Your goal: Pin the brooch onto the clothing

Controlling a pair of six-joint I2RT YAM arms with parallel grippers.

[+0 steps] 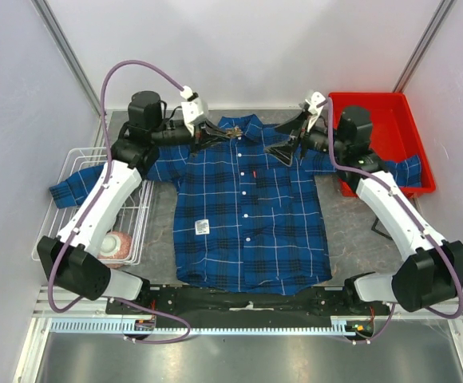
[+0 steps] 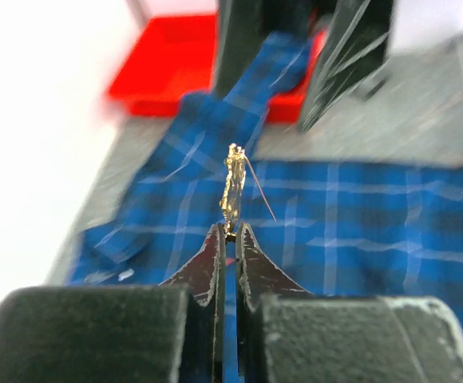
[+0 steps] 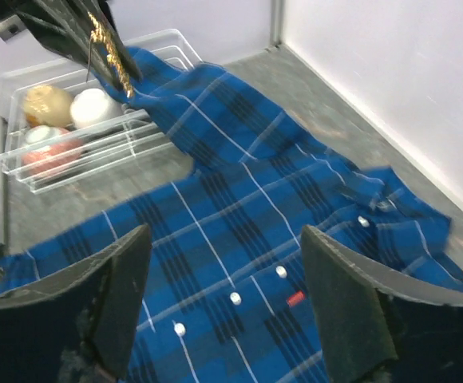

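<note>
The blue-and-black plaid shirt (image 1: 247, 215) lies spread flat on the table, collar at the far side. My left gripper (image 1: 215, 136) hovers over the collar, shut on the small gold brooch (image 1: 231, 134). In the left wrist view the brooch (image 2: 234, 187) stands up from the closed fingertips of the gripper (image 2: 230, 231), with its thin pin angled out to the right. My right gripper (image 1: 283, 152) is open and empty above the shirt's right chest. In the right wrist view its gap (image 3: 223, 235) frames the white buttons and red tag, and the brooch (image 3: 112, 52) shows at top left.
A white wire basket (image 1: 76, 171) holding round objects stands left of the shirt, with the left sleeve lying over it. A red bin (image 1: 391, 112) stands at the back right, with the right sleeve draped over its edge. White walls close in the table.
</note>
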